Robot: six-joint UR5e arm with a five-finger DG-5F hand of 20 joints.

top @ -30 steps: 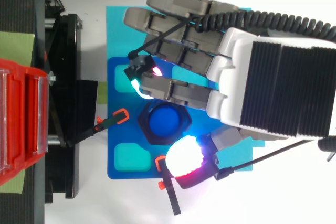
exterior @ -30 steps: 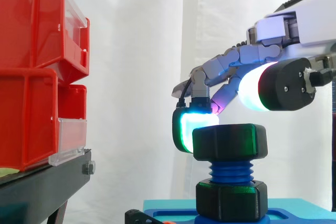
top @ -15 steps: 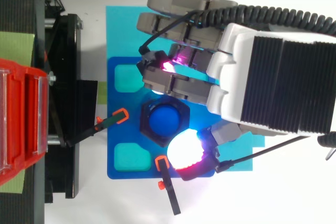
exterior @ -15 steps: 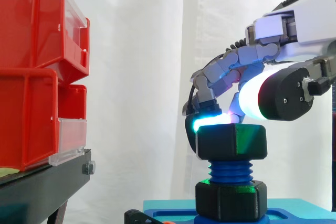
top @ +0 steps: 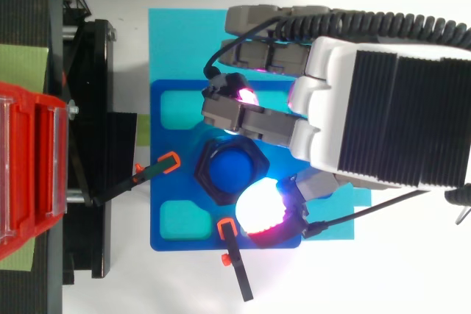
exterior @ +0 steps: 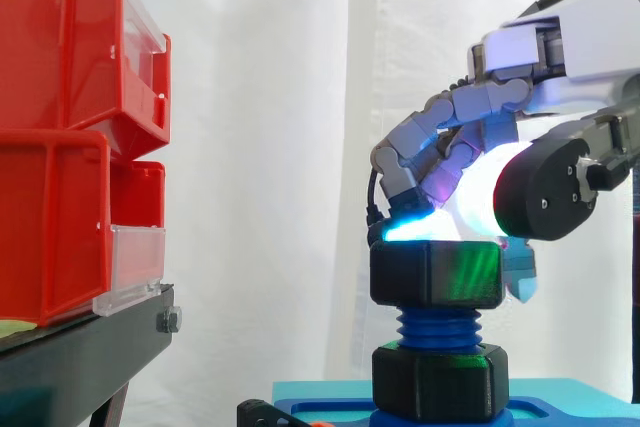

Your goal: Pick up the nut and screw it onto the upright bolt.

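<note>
- Sideways on, the nut [exterior: 435, 272] sits high on the upright bolt [exterior: 438, 325]. Bare thread shows beneath it, above a second nut [exterior: 440, 382] at the base.
- The hand [exterior: 470, 107] is directly above, curled down. One glowing fingertip [exterior: 405, 230] presses the nut's top left edge, and the thumb's white pad [exterior: 478, 202] hangs above the near right side.
- From above, the nut [top: 206, 174] rings the bolt's blue end [top: 229, 169] on the blue base [top: 158, 167].
- A finger [top: 243, 117] touches one flank and the thumb pad [top: 259, 209] is above the opposite corner, so the hand [top: 368, 93] is not pinching the nut.
- Turning will likely depend on a grip staying centred on the bolt's vertical axis.
</note>
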